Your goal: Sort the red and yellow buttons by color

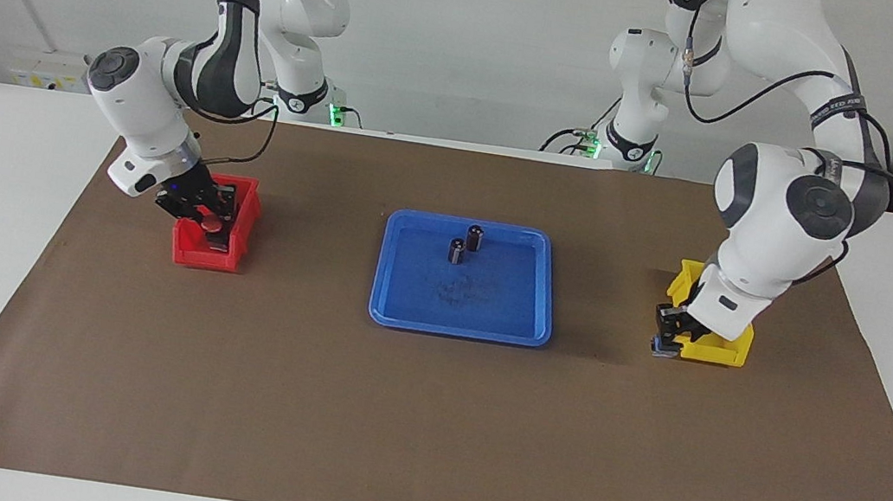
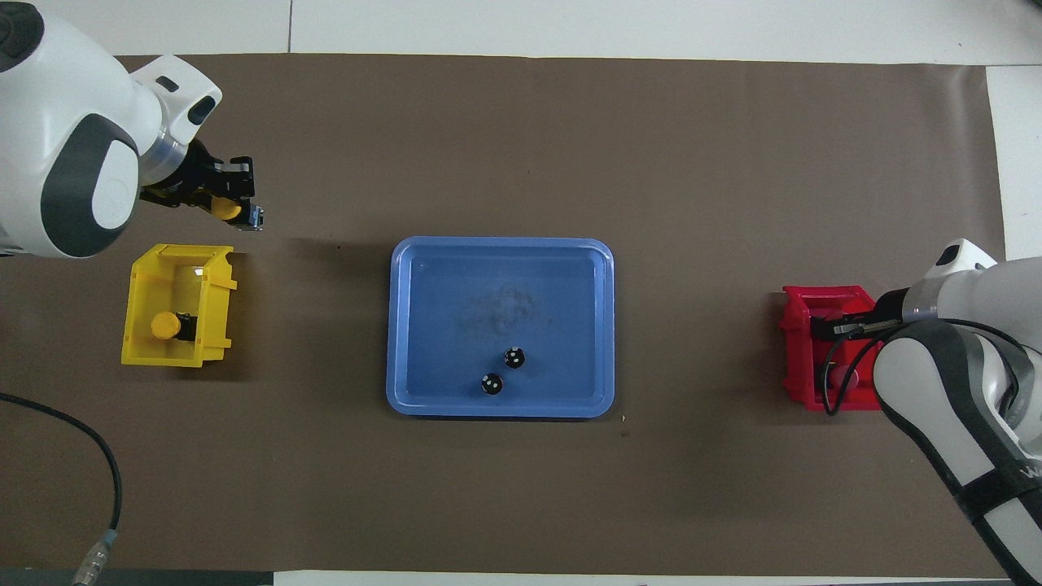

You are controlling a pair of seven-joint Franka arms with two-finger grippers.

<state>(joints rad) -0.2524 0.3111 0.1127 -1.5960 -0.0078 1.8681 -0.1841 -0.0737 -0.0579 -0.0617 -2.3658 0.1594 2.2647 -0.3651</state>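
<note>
My left gripper (image 2: 247,193) is shut on a yellow button (image 2: 224,207) and holds it above the mat by a corner of the yellow bin (image 2: 213,277); it also shows in the facing view (image 1: 666,338). A second yellow button (image 2: 167,325) lies on its side in that bin. My right gripper (image 1: 199,207) reaches down into the red bin (image 1: 243,209), holding a red button (image 1: 215,225). In the overhead view the right gripper (image 2: 847,328) covers much of the red bin (image 2: 798,358). The other red button is hidden.
A blue tray (image 1: 404,306) lies mid-table between the bins, with two small dark cylinders (image 1: 474,237) (image 1: 456,250) standing in its half nearer the robots. A brown mat (image 1: 302,405) covers the table. A cable lies at the left arm's end (image 2: 106,480).
</note>
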